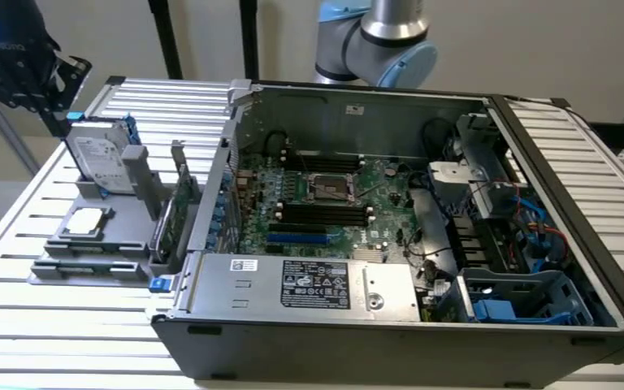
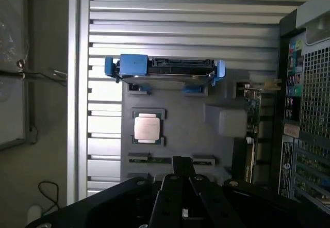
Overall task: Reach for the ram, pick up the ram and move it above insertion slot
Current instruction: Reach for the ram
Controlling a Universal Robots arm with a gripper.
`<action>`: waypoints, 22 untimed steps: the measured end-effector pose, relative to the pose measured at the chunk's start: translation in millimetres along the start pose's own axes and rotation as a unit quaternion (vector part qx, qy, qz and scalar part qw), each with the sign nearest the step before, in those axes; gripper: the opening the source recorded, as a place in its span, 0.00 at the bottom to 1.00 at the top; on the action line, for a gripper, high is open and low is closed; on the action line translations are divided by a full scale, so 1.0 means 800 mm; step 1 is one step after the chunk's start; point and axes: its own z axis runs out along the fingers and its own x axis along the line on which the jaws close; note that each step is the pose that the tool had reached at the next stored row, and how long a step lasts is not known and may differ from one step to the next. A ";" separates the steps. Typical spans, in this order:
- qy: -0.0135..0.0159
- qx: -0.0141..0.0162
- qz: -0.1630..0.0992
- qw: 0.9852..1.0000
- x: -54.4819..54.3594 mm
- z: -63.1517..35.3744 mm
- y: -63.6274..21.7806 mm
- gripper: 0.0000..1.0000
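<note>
The gripper (image 2: 181,168) hangs with its fingers pressed together, holding nothing. The ram (image 2: 154,160) lies flat in a slot of the grey holder tray (image 2: 180,130), just beside the processor chip (image 2: 147,127), across from the hard drive (image 2: 165,68). From here the fingertips seem clear of it, though I can't be sure.

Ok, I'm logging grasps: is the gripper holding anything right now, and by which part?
Nothing is held. The gripper is shut with nothing between its fingers, up above the gray tray, where the ram lies in its slot.
</note>
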 end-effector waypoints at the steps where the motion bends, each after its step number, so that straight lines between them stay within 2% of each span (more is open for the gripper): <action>1: 0.000 0.001 0.000 1.000 0.000 0.000 -0.004 0.11; 5: 0.000 0.004 0.000 1.000 -0.001 0.001 -0.015 0.11; 9: 0.000 0.009 -0.002 1.000 -0.002 0.004 -0.022 0.11; 13: 0.001 0.014 -0.002 1.000 -0.001 0.006 -0.031 0.11; 16: 0.001 0.015 -0.003 1.000 -0.001 0.008 -0.040 0.11; 22: 0.001 0.016 -0.003 1.000 -0.001 0.013 -0.060 0.11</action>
